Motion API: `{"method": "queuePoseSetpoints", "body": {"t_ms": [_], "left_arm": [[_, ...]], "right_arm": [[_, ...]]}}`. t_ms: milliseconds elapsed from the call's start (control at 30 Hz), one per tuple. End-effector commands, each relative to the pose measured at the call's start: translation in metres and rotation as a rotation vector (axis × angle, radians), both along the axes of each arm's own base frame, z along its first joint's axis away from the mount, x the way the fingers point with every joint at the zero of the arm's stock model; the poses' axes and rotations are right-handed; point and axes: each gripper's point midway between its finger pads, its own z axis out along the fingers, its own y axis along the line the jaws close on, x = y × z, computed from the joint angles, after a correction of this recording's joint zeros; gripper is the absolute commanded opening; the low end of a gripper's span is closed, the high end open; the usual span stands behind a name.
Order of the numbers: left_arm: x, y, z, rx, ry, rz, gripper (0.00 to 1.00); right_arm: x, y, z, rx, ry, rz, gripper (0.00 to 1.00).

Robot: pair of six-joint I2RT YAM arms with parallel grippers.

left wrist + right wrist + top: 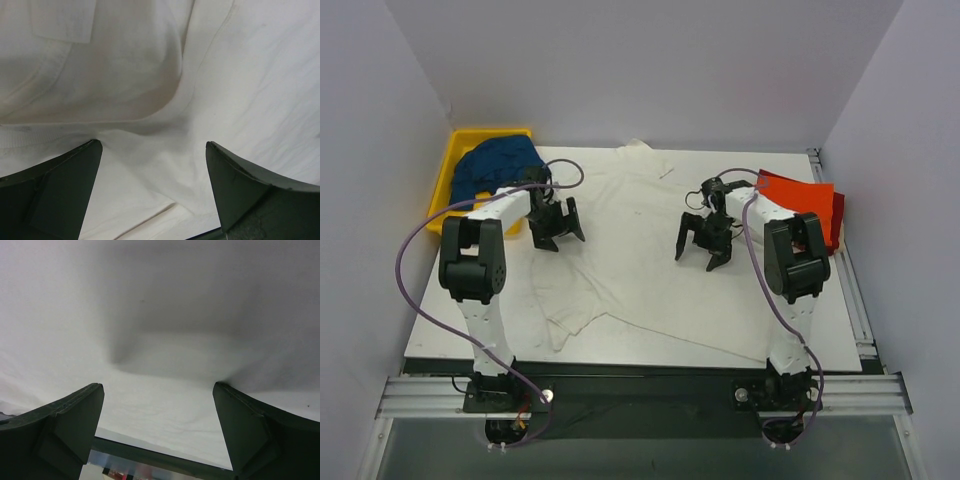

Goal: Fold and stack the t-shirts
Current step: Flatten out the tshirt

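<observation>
A large off-white t-shirt [630,235] lies spread over most of the table, rumpled at its near left. My left gripper [557,228] hangs open just above its left part; in the left wrist view the gripper [152,150] stands over creased white cloth [150,90] with nothing between its fingers [65,185]. My right gripper [705,250] is open over the shirt's right part, and the right wrist view shows the gripper [157,390] above smooth cloth [160,315]. Folded orange-red t-shirts [805,198] lie at the right, over a dark red one [838,215]. A dark blue t-shirt [498,163] sits in the bin.
The yellow plastic bin [450,170] stands at the back left corner. A metal rail [850,290] runs along the table's right edge. Purple cables loop from both arms. The table's near edge [150,450] shows below the right gripper's fingers.
</observation>
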Motion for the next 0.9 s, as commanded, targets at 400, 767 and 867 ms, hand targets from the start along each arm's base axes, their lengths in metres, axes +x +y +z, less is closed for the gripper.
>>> {"method": "queuePoseSetpoints", "body": {"t_ms": [400,767,867], "left_arm": [[0.095,-0.001,0.001,0.069,-0.146,-0.066,0.97],[0.062,0.016,0.100,0.131,-0.371,-0.001,0.97],[0.020,0.027,0.104,0.150,-0.355,0.059,0.97]], "right_arm": [[0.036,-0.020,-0.002,0.035,0.028,-0.113,0.97],[0.056,-0.008,0.032,0.099,-0.053,-0.081,0.96],[0.055,-0.009,0.042,0.107,-0.072,-0.080,0.96]]}}
